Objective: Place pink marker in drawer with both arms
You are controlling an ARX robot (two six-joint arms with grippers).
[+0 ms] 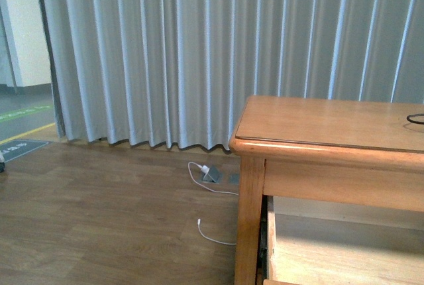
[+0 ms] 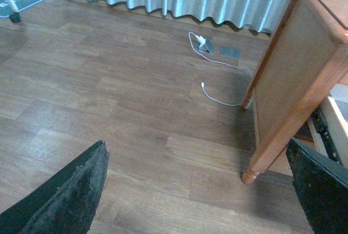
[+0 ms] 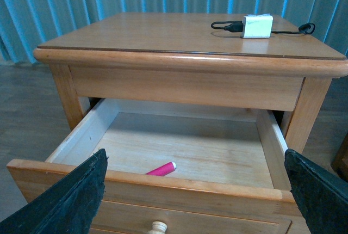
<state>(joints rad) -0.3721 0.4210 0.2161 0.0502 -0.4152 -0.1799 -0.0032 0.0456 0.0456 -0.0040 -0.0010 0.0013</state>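
In the right wrist view the drawer (image 3: 163,185) stands pulled out from the wooden dresser (image 3: 185,32). The pink marker (image 3: 161,169) lies on the drawer's pale floor, close behind the front panel, its pale cap end pointing inward. A round pale knob (image 3: 157,227) shows on the drawer front. My right gripper (image 3: 197,193) hangs open in front of the drawer, its fingers wide apart and empty. My left gripper (image 2: 198,190) is open over bare wooden floor beside the dresser's leg (image 2: 255,168). In the front view the drawer (image 1: 331,252) shows open under the dresser top; no arm appears there.
A white adapter (image 3: 256,26) with a black cable lies on the dresser top. On the floor by the grey curtain (image 1: 199,53) sit a white cable (image 2: 217,95) and a charger (image 2: 202,42). A floor socket plate (image 2: 230,52) is nearby.
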